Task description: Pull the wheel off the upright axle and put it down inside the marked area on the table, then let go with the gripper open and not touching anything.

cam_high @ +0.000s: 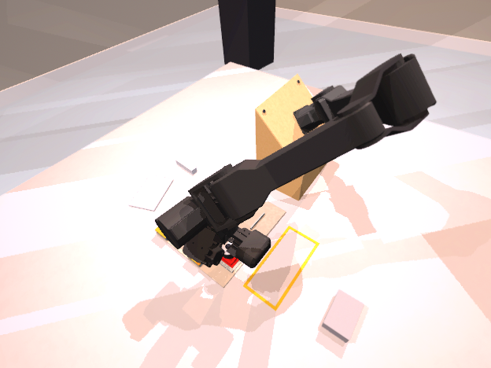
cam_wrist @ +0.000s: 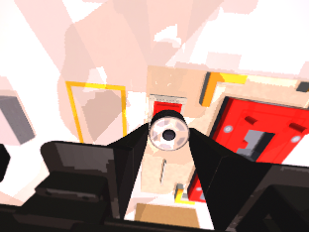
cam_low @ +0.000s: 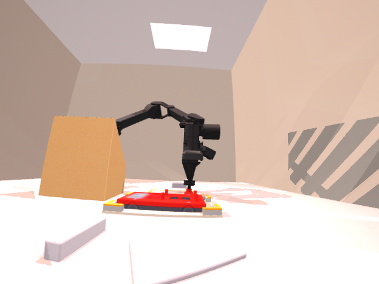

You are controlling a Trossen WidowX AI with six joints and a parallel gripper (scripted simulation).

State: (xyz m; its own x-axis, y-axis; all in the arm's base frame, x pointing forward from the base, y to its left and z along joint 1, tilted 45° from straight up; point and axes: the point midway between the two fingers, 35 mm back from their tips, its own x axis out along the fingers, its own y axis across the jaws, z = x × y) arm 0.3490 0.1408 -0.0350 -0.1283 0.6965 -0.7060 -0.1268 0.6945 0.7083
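You were looking at a bare test cell: beige walls, one ceiling light panel (cam_low: pixel 180 36), a white table (cam_low: pixel 290 232).

Nothing here can be read — no letters, numbers, brand marks or labels on any surface in the three views. The only sign of a kind is a plain yellow outline (cam_high: pixel 280 268) on the tabletop (cam_high: pixel 416 237) — wordless.
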